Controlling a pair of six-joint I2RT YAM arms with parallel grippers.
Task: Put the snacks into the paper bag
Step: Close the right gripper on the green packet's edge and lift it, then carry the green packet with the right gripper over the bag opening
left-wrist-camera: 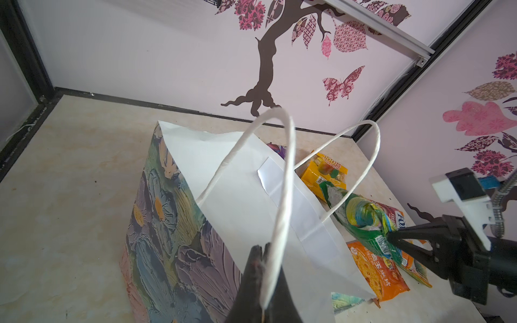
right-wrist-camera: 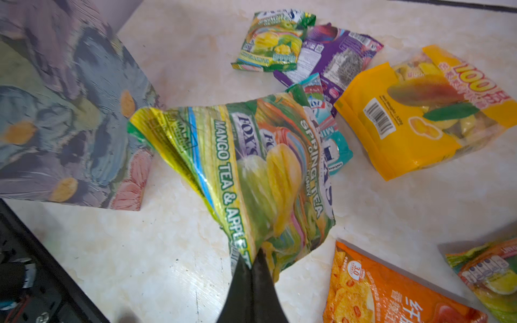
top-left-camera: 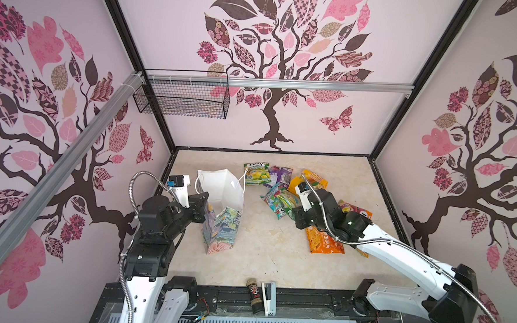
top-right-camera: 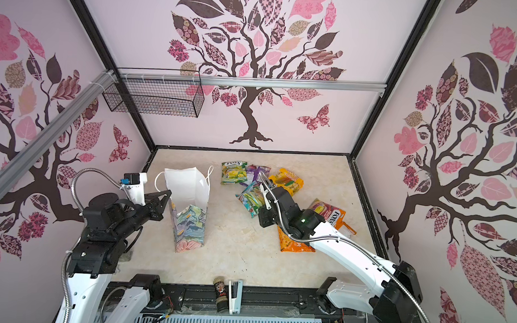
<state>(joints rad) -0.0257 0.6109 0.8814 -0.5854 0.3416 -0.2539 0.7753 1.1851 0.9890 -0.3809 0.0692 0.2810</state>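
Snacks (top-left-camera: 255,174) lay on the table (top-left-camera: 261,259), back-right of the paper bag (top-left-camera: 220,227), which stood upright w/ mouth open. Right wrist view gave the writing: right fingers (right-wrist-camera: 246,288) were clenched on a green-yellow pkt (right-wrist-camera: 265,173) reading FOX'S, MANGO TEA & APPLE, SPRING TEA. A yellow pkt (right-wrist-camera: 405,125) said 100. Left wrist view showed the held pkt raised at its gripped end, and left fingers (left-wrist-camera: 251,268) pinching the bag's white cord handle (left-wrist-camera: 282,181). In a top view, FOX'S showed on an orange-red pkt (top-right-camera: 330,214).
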